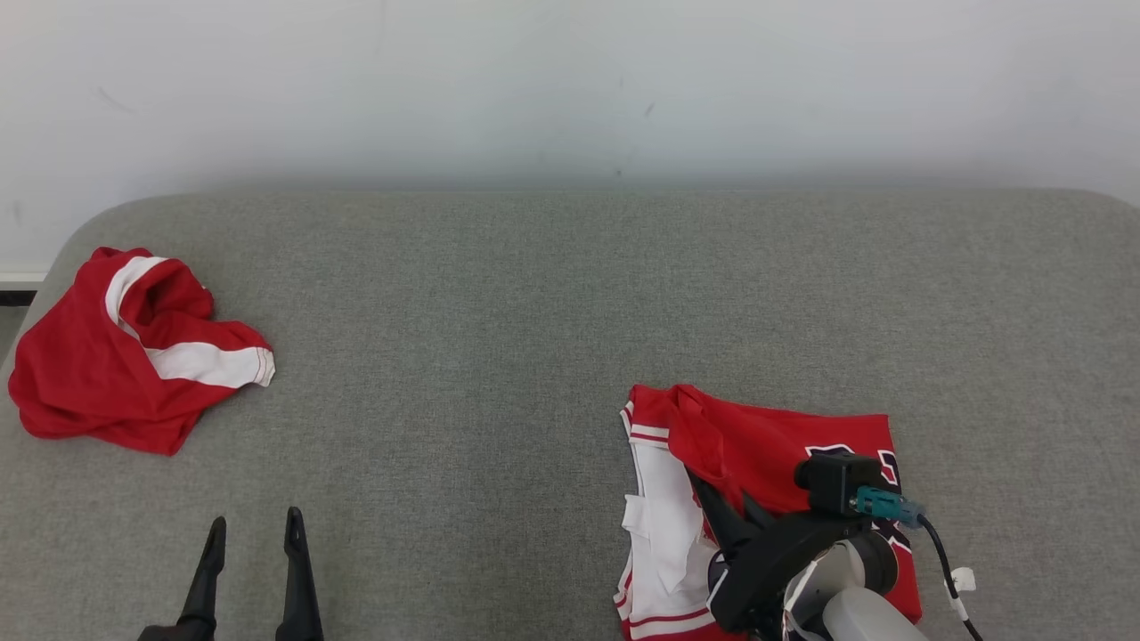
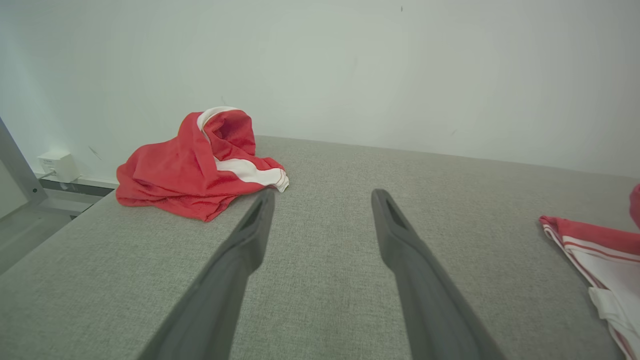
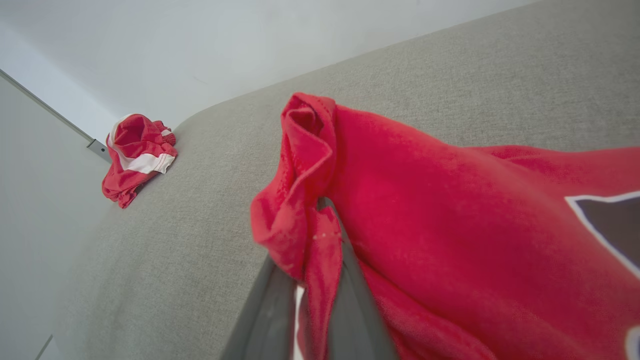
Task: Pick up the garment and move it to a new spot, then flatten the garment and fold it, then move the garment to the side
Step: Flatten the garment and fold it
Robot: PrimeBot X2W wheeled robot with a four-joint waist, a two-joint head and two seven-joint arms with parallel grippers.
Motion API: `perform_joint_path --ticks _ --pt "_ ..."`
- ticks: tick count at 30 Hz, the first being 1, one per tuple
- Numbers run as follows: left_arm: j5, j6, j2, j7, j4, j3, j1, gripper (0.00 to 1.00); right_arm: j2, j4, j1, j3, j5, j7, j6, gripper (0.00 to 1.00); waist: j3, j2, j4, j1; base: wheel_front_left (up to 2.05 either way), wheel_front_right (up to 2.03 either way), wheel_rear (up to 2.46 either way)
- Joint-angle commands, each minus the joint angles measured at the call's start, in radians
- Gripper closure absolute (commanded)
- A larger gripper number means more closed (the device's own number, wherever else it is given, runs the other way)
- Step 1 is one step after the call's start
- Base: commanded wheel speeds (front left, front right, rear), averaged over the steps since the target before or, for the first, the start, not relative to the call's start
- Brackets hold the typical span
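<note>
Grey woven cloth covers the wide bench (image 1: 534,312), and a plain white wall (image 1: 570,89) stands behind it. Seen from the robot's head, the red garment with white side stripes and a dark print (image 1: 766,436) lies at about five o'clock, close to the near edge. Most of it rests flat on the bench. The right jaws are clamped together on a fold of its red cloth, near the garment's left side. That fold is pulled up in a little peak above the long dark fingers (image 3: 360,320). A black cable with a teal plug (image 1: 882,505) runs from that arm's wrist, over the garment.

A second piece, a crumpled red and white heap of cloth (image 1: 116,356), sits far off at about nine o'clock, by the left end of the bench. It is well apart from the held garment.

The left jaws stand wide apart at about seven o'clock, with nothing between them. Their two dark fingers (image 2: 240,250) reach out over bare grey bench and point toward twelve o'clock. From them, the crumpled heap lies at about eleven o'clock. A small white box (image 2: 57,165) sits low on the wall past the bench's left end.
</note>
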State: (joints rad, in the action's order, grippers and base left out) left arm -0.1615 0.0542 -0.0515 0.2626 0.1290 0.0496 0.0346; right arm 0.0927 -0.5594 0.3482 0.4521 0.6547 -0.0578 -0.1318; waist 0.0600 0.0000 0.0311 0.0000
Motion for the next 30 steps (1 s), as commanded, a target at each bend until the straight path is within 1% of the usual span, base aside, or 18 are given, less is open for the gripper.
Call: perform_joint_path --ticks 1,8,10,15,19,20,26,30 --pt "-0.003 0.002 0.002 0.003 0.004 -0.001 -0.013 0.0 -0.012 -0.011 0.008 0.003 0.0 -0.007 0.002 1.0 0.003 0.0 0.005 0.0 0.0 0.0 0.0" --pt "-0.008 0.001 0.002 0.003 0.012 -0.005 -0.018 0.0 -0.033 -0.067 0.031 0.028 0.012 -0.034 0.002 1.0 0.007 0.0 0.01 0.0 0.0 0.0 0.0" --pt "-0.01 0.0 0.001 0.003 0.015 -0.006 -0.017 0.0 -0.035 -0.072 0.038 0.044 0.009 -0.045 0.002 0.0 0.007 0.0 0.009 0.0 0.0 0.0 0.0" --pt "-0.014 -0.002 0.001 0.003 0.019 -0.008 -0.02 0.0 0.0 -0.049 0.044 0.056 -0.003 -0.116 0.003 0.0 0.006 0.0 0.002 0.0 0.0 0.0 0.0" --pt "-0.015 -0.003 0.002 0.003 0.017 -0.003 -0.021 0.0 0.051 0.003 0.039 0.033 0.007 -0.16 0.002 0.0 0.004 0.0 -0.009 0.0 0.0 0.0 0.0" --pt "-0.015 -0.003 0.002 0.003 0.017 -0.003 -0.021 0.0 0.051 0.003 0.039 0.033 0.007 -0.16 0.002 0.0 0.004 0.0 -0.009 0.0 0.0 0.0 0.0" --pt "-0.009 -0.001 0.002 0.003 0.004 0.006 -0.021 0.0 0.124 0.086 -0.002 -0.068 -0.001 -0.198 0.003 0.0 0.004 0.0 -0.027 0.0 0.0 0.0 0.0" --pt "0.0 0.003 0.001 0.003 -0.007 0.013 -0.021 0.0 0.15 0.135 -0.047 -0.16 -0.023 -0.207 0.002 0.0 0.004 0.0 -0.04 0.0 0.0 0.0 0.0"
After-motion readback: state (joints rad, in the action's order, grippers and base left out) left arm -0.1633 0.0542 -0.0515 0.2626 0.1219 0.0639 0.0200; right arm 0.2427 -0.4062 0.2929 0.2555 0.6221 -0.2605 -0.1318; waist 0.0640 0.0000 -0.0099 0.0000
